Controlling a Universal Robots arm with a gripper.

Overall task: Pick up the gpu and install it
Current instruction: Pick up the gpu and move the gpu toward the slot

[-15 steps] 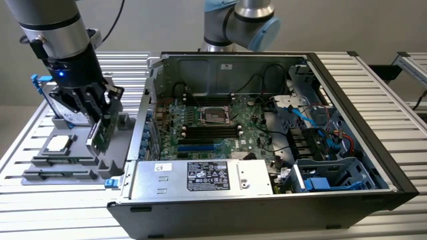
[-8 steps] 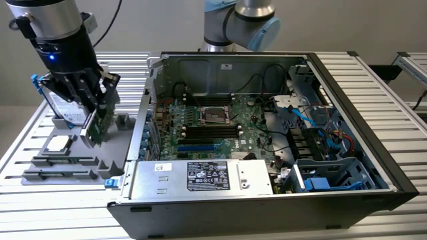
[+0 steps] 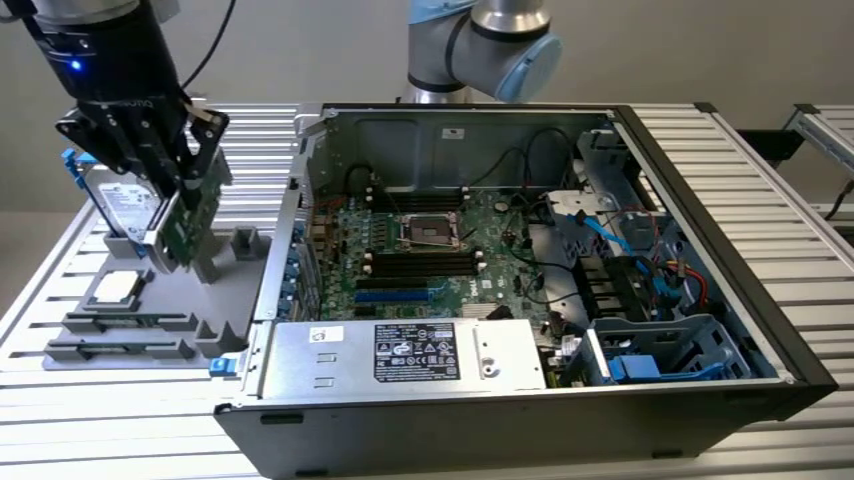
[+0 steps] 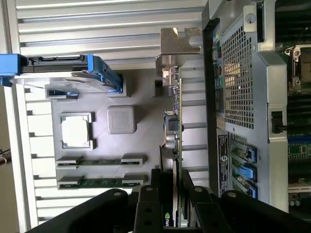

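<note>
**Clerk:** Exterior view, first entry?

**Checker:** Gripper [image 3: 187, 200], black, at ten o'clock of the frame. Its fingers are pinching the gpu [image 3: 175, 240]. The card stands on edge, slightly tilted, green face showing, over the grey fixture tray [image 3: 167, 295]. I cannot tell whether its lower edge is free of the tray slot.

**Clerk:** Other tray stock?

**Checker:** Hard drive [image 3: 118, 205] in a blue frame, on edge, at nine o'clock of the gpu, just beside it. CPU chip [image 3: 118, 287], flat, at seven o'clock of the gpu. Two memory sticks [image 3: 127, 323], seated in slots at six o'clock of the chip.

**Clerk:** At three o'clock of the tray?

**Checker:** Open computer case [image 3: 467, 440] on the slatted table [image 3: 107, 430]. Inside are the motherboard [image 3: 400, 265] with a bare CPU socket [image 3: 434, 229], and the power supply [image 3: 400, 352] at six o'clock of the board. The gpu is outside the case.

**Clerk:** Wrist view?

**Checker:** Gripper [image 4: 174, 196], with its fingers [image 4: 146, 208] pressed one on each face of the gpu [image 4: 174, 126], which is seen edge-on. Silver end bracket [image 4: 179, 43] at the card's far end. The card lies between the fixture tray [image 4: 141, 109] and the case's perforated rear panel [image 4: 238, 77]. On the tray: hard drive [image 4: 68, 73], CPU chip [image 4: 76, 131], memory sticks [image 4: 99, 161]. Blue slot latches [image 4: 244, 162] beside the panel.
</note>
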